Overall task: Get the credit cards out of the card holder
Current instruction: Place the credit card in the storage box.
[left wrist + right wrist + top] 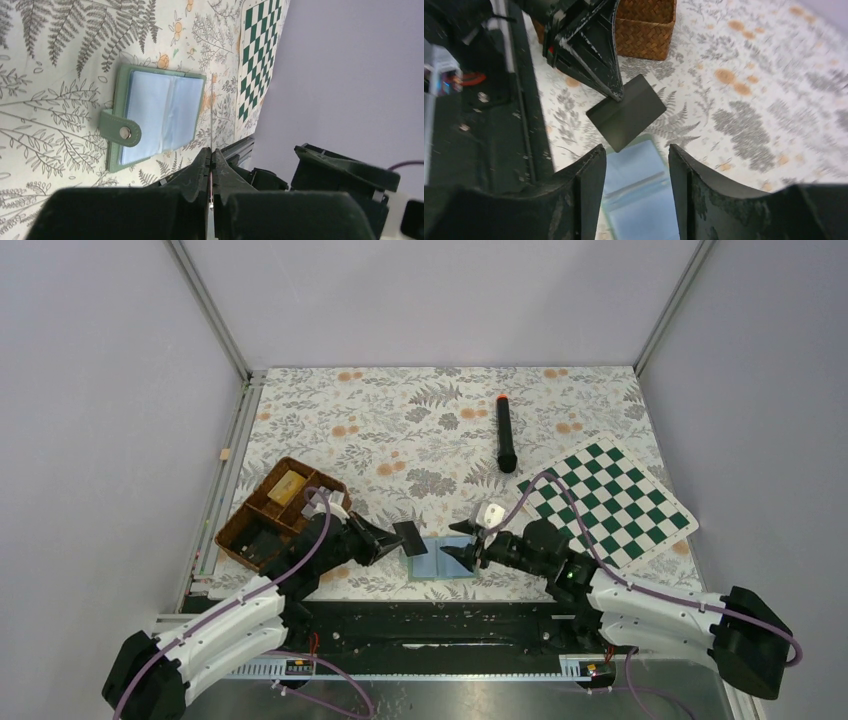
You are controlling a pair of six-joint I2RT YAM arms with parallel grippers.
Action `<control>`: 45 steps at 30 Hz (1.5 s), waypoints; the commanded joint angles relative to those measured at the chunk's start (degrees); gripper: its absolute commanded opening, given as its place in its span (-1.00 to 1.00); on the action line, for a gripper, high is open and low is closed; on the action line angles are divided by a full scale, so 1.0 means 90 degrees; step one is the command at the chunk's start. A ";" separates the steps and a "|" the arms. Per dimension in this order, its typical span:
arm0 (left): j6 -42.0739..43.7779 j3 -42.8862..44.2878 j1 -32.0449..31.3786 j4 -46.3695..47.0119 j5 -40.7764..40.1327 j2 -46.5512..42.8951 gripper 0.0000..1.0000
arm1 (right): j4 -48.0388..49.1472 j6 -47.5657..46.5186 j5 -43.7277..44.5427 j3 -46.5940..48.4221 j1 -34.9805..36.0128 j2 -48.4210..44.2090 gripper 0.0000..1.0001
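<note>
One credit card (410, 537) pinched tight in left claw (397, 538), sticking out toward 3 o'clock, over card holder's (442, 562) 10 o'clock corner. Empty right claw (457, 540) half spread above it. Card holder open at worktop's (420, 430) 6 o'clock. Card likely thin, stiff, slick: grip short edge.

Floral table (400, 420), card holder (440, 565), chessboard (610, 502), wicker tray (250, 500), black flashlight (506, 435)

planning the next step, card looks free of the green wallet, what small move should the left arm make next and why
Probably hold the dark grey flat card steady for the right fingers to take, then let go. The left fingers pinch its edge, it is out of the open sage-green bifold wallet, and the right fingers stand open above it.
</note>
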 commanded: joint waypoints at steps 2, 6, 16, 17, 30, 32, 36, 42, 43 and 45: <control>-0.1197 0.0418 0.0034 -0.0147 0.0164 0.0112 -1.00 | 0.1443 -0.2921 0.0517 -0.0346 0.0520 0.0345 0.13; -0.1349 0.0463 0.0036 -0.0142 0.0296 0.0229 -1.00 | 0.1653 -0.3903 0.0862 -0.0402 0.1074 0.0772 0.13; -0.1768 0.0163 0.0039 0.0152 0.0378 0.0086 -1.00 | 0.2166 -0.5361 0.2682 0.0175 0.2193 0.2344 0.12; -0.1771 0.0177 0.0034 0.0132 0.0385 0.0075 -1.00 | 0.2430 -0.5479 0.2874 0.0181 0.2262 0.2476 0.11; -0.1663 0.0299 0.0037 0.0049 0.0369 0.0008 -1.00 | 0.3800 -0.5909 0.3696 0.0127 0.2795 0.3223 -1.00; -0.1453 0.0295 0.0034 0.0278 0.0402 0.0008 -0.93 | 0.3585 -0.5514 0.3675 0.0124 0.2797 0.3051 -1.00; -0.0618 0.0494 0.0033 0.0310 0.0472 -0.0019 -0.06 | 0.2360 -0.4435 0.3737 0.0298 0.2795 0.2416 -1.00; 0.1160 0.1365 0.0034 -0.0898 0.0197 -0.0164 0.24 | 0.1020 -0.2833 0.4155 0.0302 0.2757 0.1409 -1.00; 0.1440 0.1436 0.0035 -0.0972 0.0153 -0.0239 0.25 | 0.0649 -0.2427 0.4196 0.0355 0.2702 0.1176 -1.00; 0.1998 0.1467 0.0033 -0.0821 0.0141 -0.0441 0.25 | -0.0290 -0.1417 0.3871 0.0553 0.2359 0.0669 -1.00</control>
